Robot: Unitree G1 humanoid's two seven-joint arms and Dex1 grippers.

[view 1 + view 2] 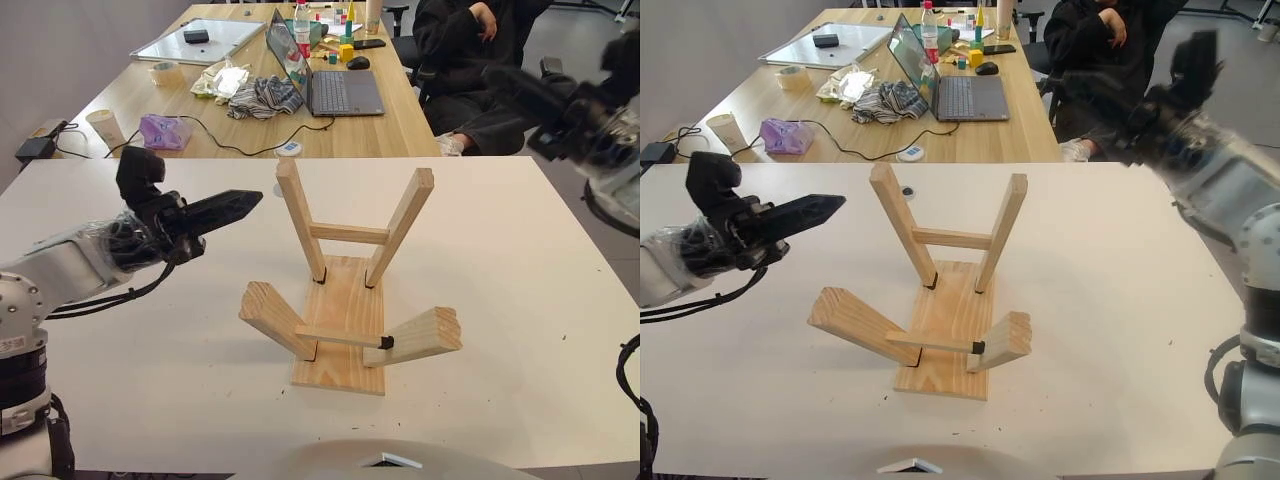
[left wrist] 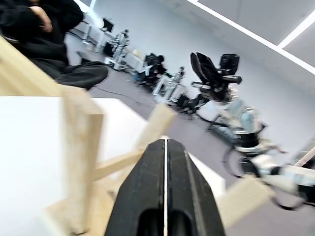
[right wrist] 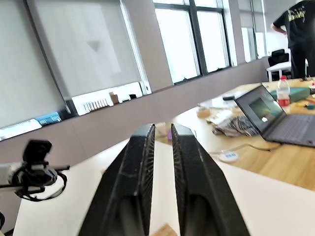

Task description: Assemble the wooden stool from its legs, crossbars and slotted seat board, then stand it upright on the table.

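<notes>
On the white surface (image 1: 520,300), the stool lies upside down. Its seat board (image 1: 350,292) is flat with its long axis running away from the robot. The far legs (image 1: 300,220) stand upright, joined by a crossbar (image 1: 348,233), while the near legs (image 1: 275,318) splay outward. The left gripper (image 1: 255,198), fingers pressed together and empty, hovers near the far legs on their left side and points toward them. The right gripper (image 3: 162,127), empty with a narrow gap between its fingers, hangs high toward the far right, well apart from the stool. The left arm is nearer, so it seems better placed to reach the leaning legs.
</notes>
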